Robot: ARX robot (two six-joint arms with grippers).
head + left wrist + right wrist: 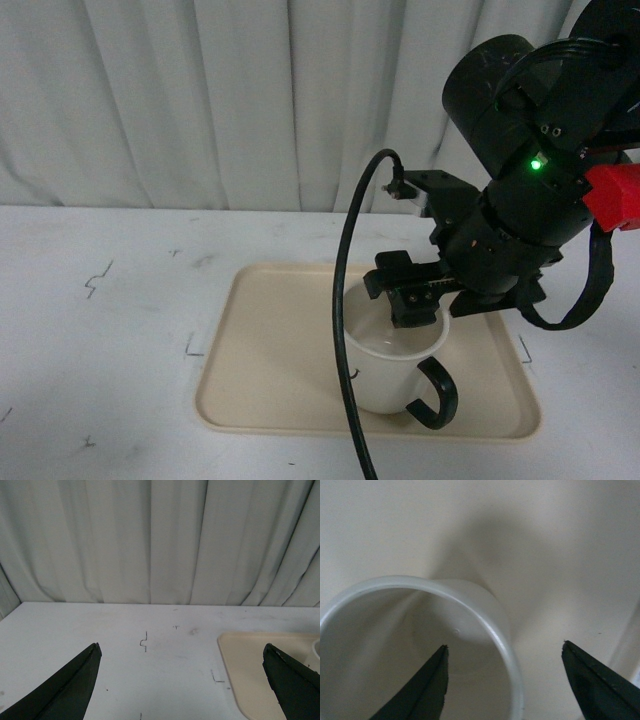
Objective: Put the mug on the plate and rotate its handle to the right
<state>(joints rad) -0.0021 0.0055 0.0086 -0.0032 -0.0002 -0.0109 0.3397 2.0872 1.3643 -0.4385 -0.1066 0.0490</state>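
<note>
**A:** Start from the left. What is the left pincer doing?

**B:** The left pincer [182, 646] is spread wide with nothing between its fingers [75, 685]. Below it lies the white table [150, 630]. A corner of the plate [250, 660] shows just past one fingertip, and a curtain [150, 540] hangs behind.

**A:** And the plate itself?

**B:** From the front it lies flat on the table, stretching out to the left of the right pincer [412, 298], and that stretch is bare.

**A:** Where is the mug?

**B:** The mug [392, 365] stands upright on the plate's right half, near the front rim, directly under the right pincer. A black cable [343, 300] arcs down in front of it.

**A:** Is the pincer holding it?

**B:** No. Its jaws are apart and straddle the rim. In the right wrist view one finger [427, 690] is inside the mug and the other is outside, neither pressing the wall.

**A:** The handle?

**B:** The handle [437, 395] juts out below the pincer, toward the right and the front.
</note>
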